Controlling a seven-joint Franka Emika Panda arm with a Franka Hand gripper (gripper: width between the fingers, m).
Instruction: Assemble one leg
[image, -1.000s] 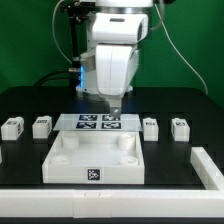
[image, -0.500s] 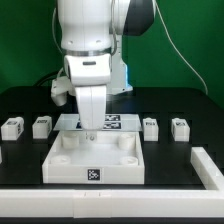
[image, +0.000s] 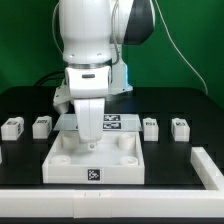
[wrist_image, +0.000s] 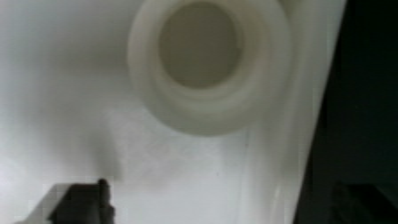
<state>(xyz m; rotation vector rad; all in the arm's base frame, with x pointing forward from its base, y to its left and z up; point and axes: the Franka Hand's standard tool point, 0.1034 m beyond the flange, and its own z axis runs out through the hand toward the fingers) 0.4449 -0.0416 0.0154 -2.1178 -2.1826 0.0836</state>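
Four small white legs with tags stand in a row on the black table: two at the exterior view's left (image: 12, 127) (image: 41, 126) and two at its right (image: 150, 126) (image: 180, 127). The white square tabletop (image: 120, 165) lies in front of them. My gripper (image: 88, 143) hangs low over the tabletop's far left corner. In the wrist view it (wrist_image: 214, 205) is open and empty. One dark fingertip (wrist_image: 80, 200) shows close above the white panel, near a round corner socket (wrist_image: 210, 60).
The marker board (image: 112, 122) lies behind the tabletop, partly hidden by the arm. A white rail (image: 110, 196) runs along the table's front and turns up at the exterior view's right (image: 206, 165).
The arm has swung from above the marker board to the exterior view's left and come down over the tabletop's far left corner. The legs and the tabletop have not moved.
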